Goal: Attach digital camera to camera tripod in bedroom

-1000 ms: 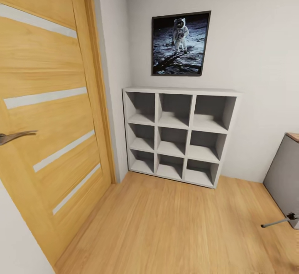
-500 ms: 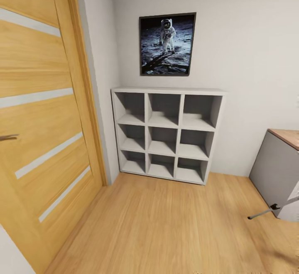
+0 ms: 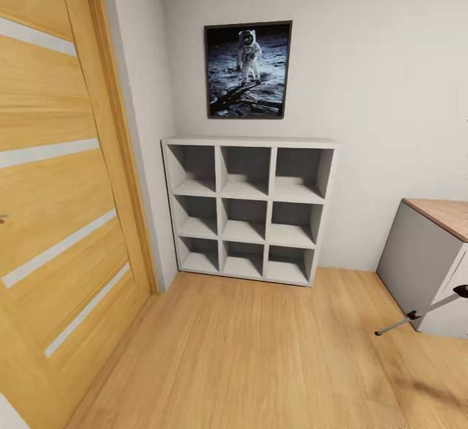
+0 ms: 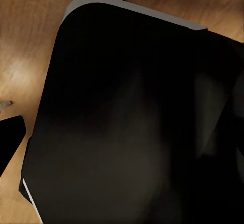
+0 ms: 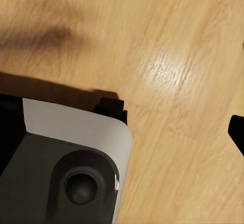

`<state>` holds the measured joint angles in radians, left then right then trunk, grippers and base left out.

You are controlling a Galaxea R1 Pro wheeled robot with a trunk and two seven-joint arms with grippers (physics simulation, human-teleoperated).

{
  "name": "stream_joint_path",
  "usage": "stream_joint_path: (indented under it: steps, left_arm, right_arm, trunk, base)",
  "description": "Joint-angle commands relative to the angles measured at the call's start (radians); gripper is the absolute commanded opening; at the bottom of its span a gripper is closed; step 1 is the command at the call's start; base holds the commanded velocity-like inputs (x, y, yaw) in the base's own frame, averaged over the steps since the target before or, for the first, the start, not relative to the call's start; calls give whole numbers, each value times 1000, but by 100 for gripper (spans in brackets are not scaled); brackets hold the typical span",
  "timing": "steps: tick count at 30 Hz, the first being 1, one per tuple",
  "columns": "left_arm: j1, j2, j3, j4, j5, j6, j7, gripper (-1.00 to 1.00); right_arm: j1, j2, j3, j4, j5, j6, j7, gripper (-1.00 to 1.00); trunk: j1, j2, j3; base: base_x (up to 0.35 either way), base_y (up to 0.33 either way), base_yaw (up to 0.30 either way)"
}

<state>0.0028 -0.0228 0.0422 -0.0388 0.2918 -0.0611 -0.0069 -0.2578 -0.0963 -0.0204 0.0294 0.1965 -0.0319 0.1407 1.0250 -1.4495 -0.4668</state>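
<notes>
I am in the bedroom, facing a corner with light grey walls and a wood plank floor (image 3: 260, 351). At the right edge of the head view, one thin silver leg of the camera tripod (image 3: 429, 309) slants down to a dark foot on the floor; the rest of the tripod is cut off. The digital camera is out of view. In the left wrist view a black fingertip (image 4: 7, 137) sits at the picture's edge, beside my dark base (image 4: 132, 122). In the right wrist view a black fingertip (image 5: 238, 132) also sits at the edge, over bare floor. Nothing lies between the fingers.
A wooden door (image 3: 58, 208) with pale stripes stands at the left. Grey cubby shelves (image 3: 247, 211) stand against the far wall under an astronaut poster (image 3: 247, 70). A grey desk with a wooden top (image 3: 429, 253) is at the right. My white-rimmed base (image 5: 76, 132) is over the floor.
The whole head view has swung to the right: door, shelves and poster slid left, the door handle left the picture, and more of the desk and tripod leg came in.
</notes>
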Motion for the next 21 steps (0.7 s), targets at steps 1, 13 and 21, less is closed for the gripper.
stream_joint_path:
  steps: [1,13,21]
  left_arm:
    - [0,0,4,-1,3,-1,-1,100]
    - [0,0,2,-1,2,-1,-1,100]
    - [0,0,0,-1,-1,0,-1,100]
  right_arm:
    - [-1,0,-3,3,7,-3,2,100]
    - [-1,0,-3,3,7,-3,3,100]
    - [-2,0,-3,3,7,-3,3,100]
  trunk:
    - [0,0,-1]
    - [0,0,-1]
    - [0,0,-1]
  base:
    - [0,0,-31]
    - [-15,14,-10]
    - [-150,147,-1]
